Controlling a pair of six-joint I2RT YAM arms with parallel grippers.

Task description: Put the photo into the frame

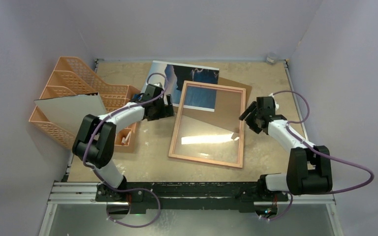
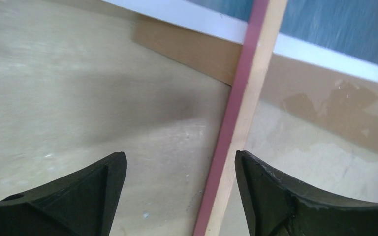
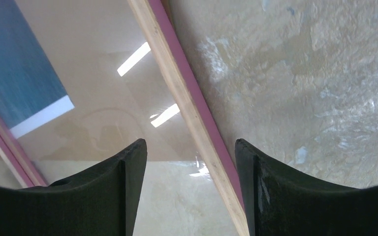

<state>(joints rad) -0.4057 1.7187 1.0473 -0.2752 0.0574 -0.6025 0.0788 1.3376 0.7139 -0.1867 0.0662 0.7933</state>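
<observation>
Top view: the frame (image 1: 177, 123) lies flat mid-bench (image 1: 152, 158), tan rim up. The photo (image 1: 197, 78) lies picture-up at the far side on a brown board (image 1: 237, 91), its near part under the frame's pane. The left claw (image 1: 170, 107) is at the frame's left rail and the right claw (image 1: 246, 117) at its right rail. An orange rack (image 1: 74, 73) with a grey sheet (image 1: 71, 110) stands at the left.

Left wrist: the left claw (image 2: 181, 162) is spread and grips nothing. The frame (image 2: 246, 98) rail runs between its fingers, and the photo (image 2: 325, 24) is beyond.

Right wrist: the right claw (image 3: 191, 147) is likewise released, astride the frame (image 3: 187, 98) rail. The photo (image 3: 15, 73) shows through the pane.
</observation>
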